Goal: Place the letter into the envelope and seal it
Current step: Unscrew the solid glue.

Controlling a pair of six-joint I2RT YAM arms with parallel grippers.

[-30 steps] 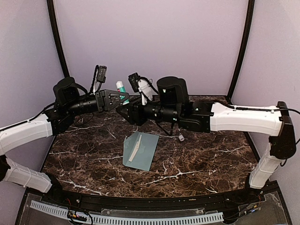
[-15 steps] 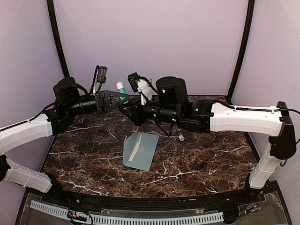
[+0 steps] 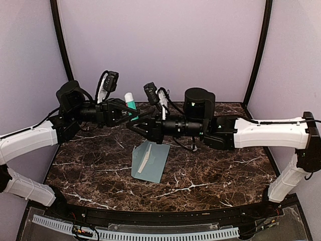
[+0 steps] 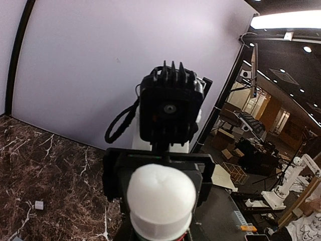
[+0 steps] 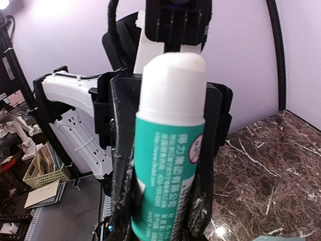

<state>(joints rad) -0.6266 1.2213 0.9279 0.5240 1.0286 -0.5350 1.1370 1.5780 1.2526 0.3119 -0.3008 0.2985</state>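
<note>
- Marble table [image 3: 225, 165]: dark slab, sits well below both grippers. Both arms are raised over its far half.
- Right arm [image 3: 266, 133] reaches in roughly level from the right and left arm [image 3: 30, 140] from the left. Their tips meet nose to nose in mid-air.
- Envelope [image 3: 158, 160]: pale teal, flat on the table. It's below the two grippers and nearer the bases, well apart from both.
- Letter [image 3: 144, 159]: I only see a narrow cream strip along the envelope's left side, touching it. Can't tell whether it's tucked in or just lying on top. Neither gripper is on it.
- Glue stick [image 3: 130, 100]: teal body, white cap, upright right where the two grippers meet.
- In the right wrist view the stick [image 5: 168, 150] fills the centre, cap up, printed label toward the camera.
- Left gripper [image 3: 128, 110]: jaws drawn narrow and clamped on the glue stick, with the capped end poking up above it.
- The left wrist view shows only the white cap [image 4: 160, 198] of the stick at bottom centre. Just the tips of its own fingers show there.
- Right gripper [image 5: 163, 201]: fingers [image 5: 123, 201] pressed against both sides of the teal body, closed down onto the stick. So both grippers have it at once.
</note>
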